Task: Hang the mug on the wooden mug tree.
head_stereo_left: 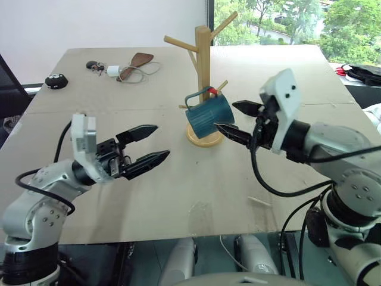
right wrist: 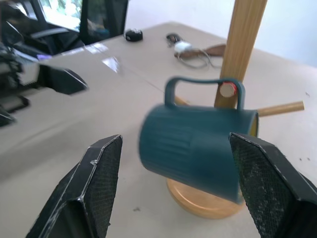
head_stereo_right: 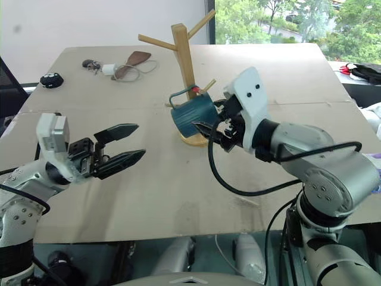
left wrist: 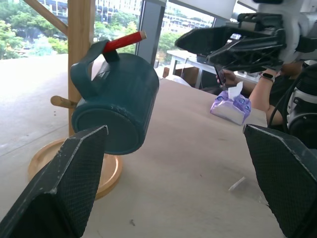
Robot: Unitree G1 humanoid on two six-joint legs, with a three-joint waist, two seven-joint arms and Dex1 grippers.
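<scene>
The dark teal mug (head_stereo_left: 209,119) hangs by its loop handle from a red-tipped peg (left wrist: 125,41) of the wooden mug tree (head_stereo_left: 203,56), tilted with its base toward me. My right gripper (head_stereo_left: 232,119) is open just to the mug's right, its fingers apart from the mug and holding nothing. In the right wrist view the mug (right wrist: 198,148) sits between and beyond the spread fingers. My left gripper (head_stereo_left: 153,146) hovers open and empty over the table, left of the tree's round base (head_stereo_left: 204,138).
A black round object (head_stereo_left: 56,81), keys, a white plug with cable (head_stereo_left: 113,71) and a brown case (head_stereo_left: 138,61) lie at the table's far left. A white-and-purple tissue pack (left wrist: 230,107) lies on the table past the right gripper, with a person's arm (left wrist: 260,91) beyond it.
</scene>
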